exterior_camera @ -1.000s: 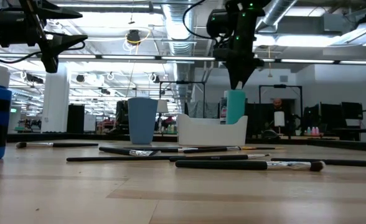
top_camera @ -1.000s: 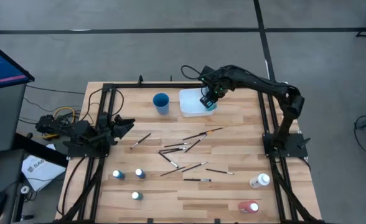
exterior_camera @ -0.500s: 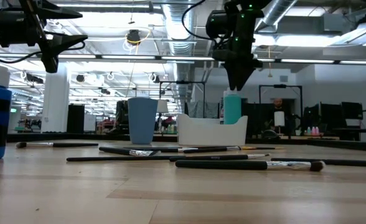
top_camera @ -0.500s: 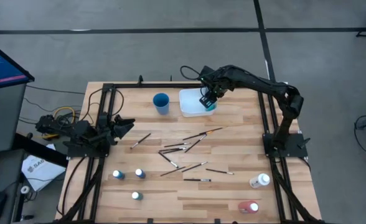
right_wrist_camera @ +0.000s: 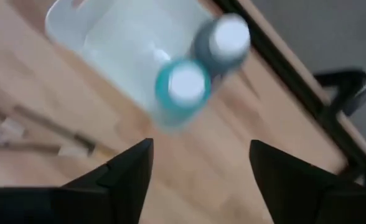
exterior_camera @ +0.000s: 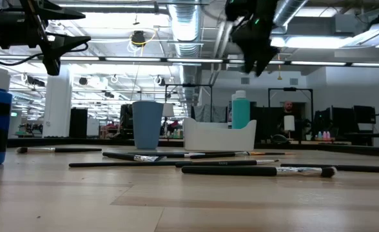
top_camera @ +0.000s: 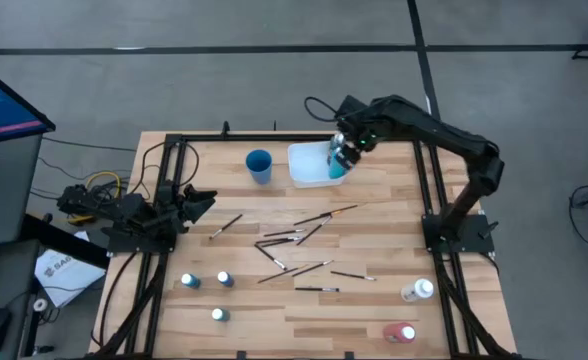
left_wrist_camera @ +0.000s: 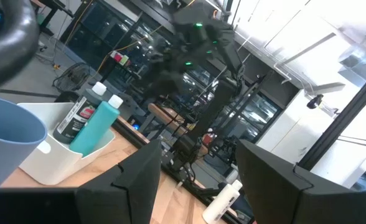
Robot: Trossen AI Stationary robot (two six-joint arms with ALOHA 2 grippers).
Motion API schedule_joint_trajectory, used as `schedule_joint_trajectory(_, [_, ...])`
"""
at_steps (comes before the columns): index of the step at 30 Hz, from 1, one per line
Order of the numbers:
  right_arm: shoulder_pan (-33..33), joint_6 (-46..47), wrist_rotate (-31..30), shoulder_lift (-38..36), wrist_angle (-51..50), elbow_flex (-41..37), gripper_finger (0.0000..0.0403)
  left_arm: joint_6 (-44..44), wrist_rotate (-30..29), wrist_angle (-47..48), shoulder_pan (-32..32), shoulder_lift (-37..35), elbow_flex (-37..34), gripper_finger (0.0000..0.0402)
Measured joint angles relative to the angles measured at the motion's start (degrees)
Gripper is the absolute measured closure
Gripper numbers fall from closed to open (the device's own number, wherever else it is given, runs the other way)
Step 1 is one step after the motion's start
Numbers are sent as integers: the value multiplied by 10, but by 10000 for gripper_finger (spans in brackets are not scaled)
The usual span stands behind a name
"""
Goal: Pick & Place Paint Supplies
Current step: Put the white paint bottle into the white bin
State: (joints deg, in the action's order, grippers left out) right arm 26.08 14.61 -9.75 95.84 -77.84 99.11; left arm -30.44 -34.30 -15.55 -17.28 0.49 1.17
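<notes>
A teal paint bottle (right_wrist_camera: 182, 87) with a white cap stands upright in the right end of the white tray (top_camera: 307, 168), beside a dark bottle (right_wrist_camera: 223, 38). My right gripper (right_wrist_camera: 201, 146) hangs open above them, clear of both caps; the low view shows it well above the teal bottle (exterior_camera: 240, 111). Several dark-handled brushes (top_camera: 294, 240) lie scattered mid-table. Three small bottles (top_camera: 217, 290) stand near the front left. A white bottle (top_camera: 417, 290) and a red one (top_camera: 399, 332) stand at the front right. My left gripper (top_camera: 202, 200) waits open at the table's left side.
A blue cup (top_camera: 259, 165) stands just left of the tray at the table's far side. Black frame rails (top_camera: 436, 230) run along the table's left and right edges. Bare wood lies between the brushes and the tray.
My right gripper has let go of the teal bottle and risen straight up from the tray, shifting slightly toward the table's right edge. The bottle has stayed standing in the tray beside the dark one.
</notes>
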Motion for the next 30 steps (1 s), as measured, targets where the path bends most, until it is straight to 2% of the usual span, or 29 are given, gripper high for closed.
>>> schedule_joint_trajectory(5, [-66,72,9,-51,-125,2,138,0,0,0,0,0,0,202])
schedule_joint_trajectory(9, [-157,156,10,-102,-123,-14,138,1,0,0,0,0,0,202])
schedule_joint_trajectory(17, [-326,365,10,-149,-122,-73,138,0,0,-1,0,0,0,202])
schedule_joint_trajectory(26, [-568,633,29,-161,-121,-98,138,0,0,-8,0,2,0,202])
schedule_joint_trajectory(30, [-662,738,62,-155,-122,-98,138,0,0,-10,0,2,0,202])
